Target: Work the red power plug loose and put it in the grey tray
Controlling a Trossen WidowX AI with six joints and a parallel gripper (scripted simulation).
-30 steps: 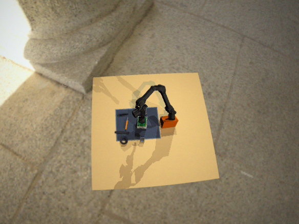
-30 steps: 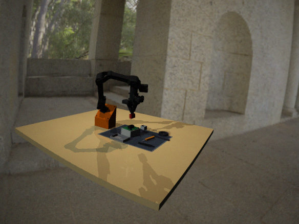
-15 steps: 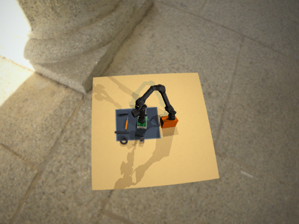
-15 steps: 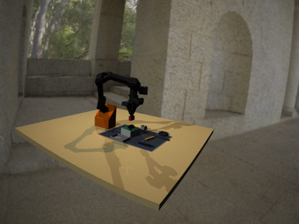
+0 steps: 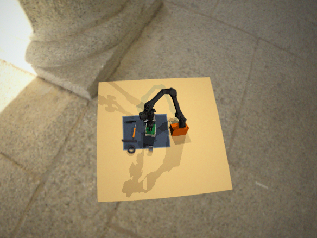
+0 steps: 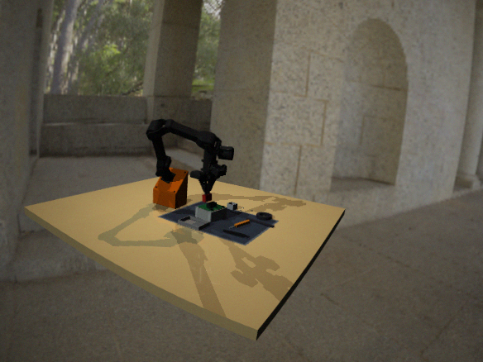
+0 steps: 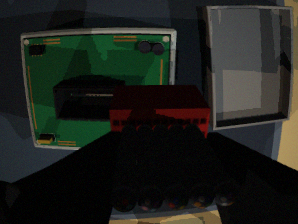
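My gripper point(image 6: 207, 194) point(image 7: 164, 143) is shut on the red plug point(image 6: 207, 197) point(image 7: 159, 100) and holds it in the air, clear of the socket. The black socket point(image 6: 212, 204) point(image 7: 86, 107) stands empty on the green circuit board point(image 5: 151, 132) point(image 7: 100, 62). In the wrist view the plug overlaps the board's right part, between the socket and the tray. The grey tray point(image 6: 202, 226) point(image 7: 210, 75) lies beside the board, at the upper right in the wrist view, with nothing seen in it. In the top view the arm hides the plug and most of the tray.
On and around the dark blue mat point(image 5: 163, 141) point(image 6: 219, 233) lie an orange-handled tool point(image 5: 134, 132) point(image 6: 242, 223), a black bar point(image 5: 129, 141), a dark pen-like tool point(image 6: 236, 233), a black ring point(image 5: 128, 149) point(image 6: 264, 219) and a small grey block point(image 5: 151, 148) point(image 6: 231, 206). The orange base point(image 5: 179, 131) point(image 6: 167, 195) stands beside the mat.
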